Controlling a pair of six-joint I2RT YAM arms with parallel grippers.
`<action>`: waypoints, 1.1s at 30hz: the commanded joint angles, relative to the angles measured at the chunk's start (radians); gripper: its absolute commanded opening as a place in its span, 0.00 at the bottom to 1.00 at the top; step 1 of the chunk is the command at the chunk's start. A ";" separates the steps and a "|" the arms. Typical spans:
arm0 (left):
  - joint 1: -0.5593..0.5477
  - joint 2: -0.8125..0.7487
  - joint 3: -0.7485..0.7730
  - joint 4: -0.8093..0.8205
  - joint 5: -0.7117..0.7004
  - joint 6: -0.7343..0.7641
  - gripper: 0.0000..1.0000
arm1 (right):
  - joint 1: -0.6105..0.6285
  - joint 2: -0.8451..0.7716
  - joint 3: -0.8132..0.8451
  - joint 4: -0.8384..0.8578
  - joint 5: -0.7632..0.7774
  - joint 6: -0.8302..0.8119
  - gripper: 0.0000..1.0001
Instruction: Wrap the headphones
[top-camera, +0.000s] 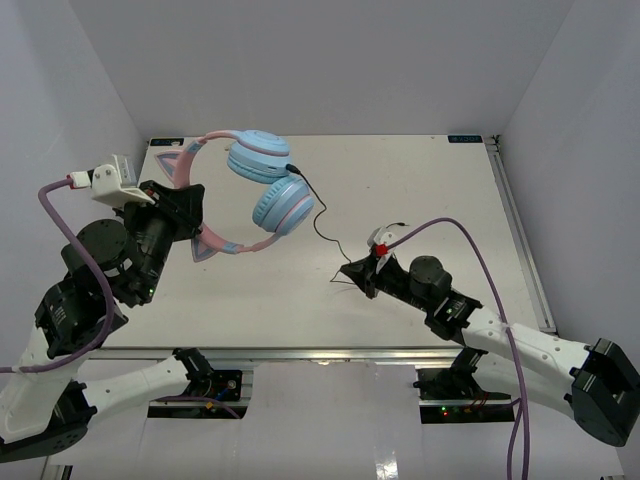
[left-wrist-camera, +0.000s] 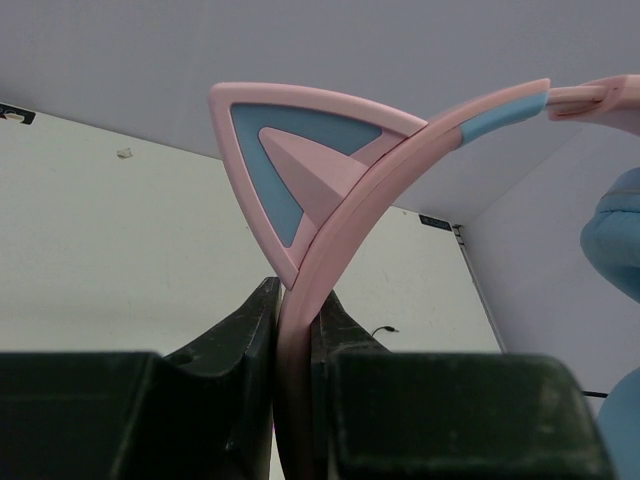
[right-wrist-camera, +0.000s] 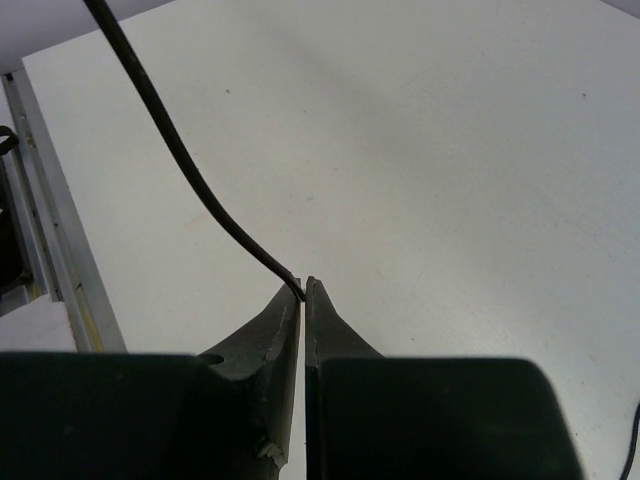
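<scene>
Wrist views are showing what the overhead cannot: the right gripper (right-wrist-camera: 303, 290), stretching low over the table (right-wrist-camera: 450, 150), is pinching the black cable (right-wrist-camera: 190, 170) fully closed. The left gripper (left-wrist-camera: 297, 295) is clamping the pink headband (left-wrist-camera: 330, 250) beside a cat ear (left-wrist-camera: 290, 160), holding the headphones (top-camera: 268, 180) over the far left. The far-edge labels (top-camera: 465, 139) are reading as blurs.
</scene>
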 joint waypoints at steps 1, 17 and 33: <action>-0.002 -0.036 0.003 0.062 -0.033 -0.038 0.00 | -0.002 0.005 0.000 0.046 0.236 -0.013 0.08; -0.003 0.023 -0.088 0.008 0.105 -0.072 0.00 | -0.274 0.010 0.301 -0.342 -0.009 -0.093 0.71; -0.002 0.036 -0.155 -0.003 0.214 -0.093 0.00 | -0.273 -0.169 0.162 -0.087 -0.753 0.008 0.87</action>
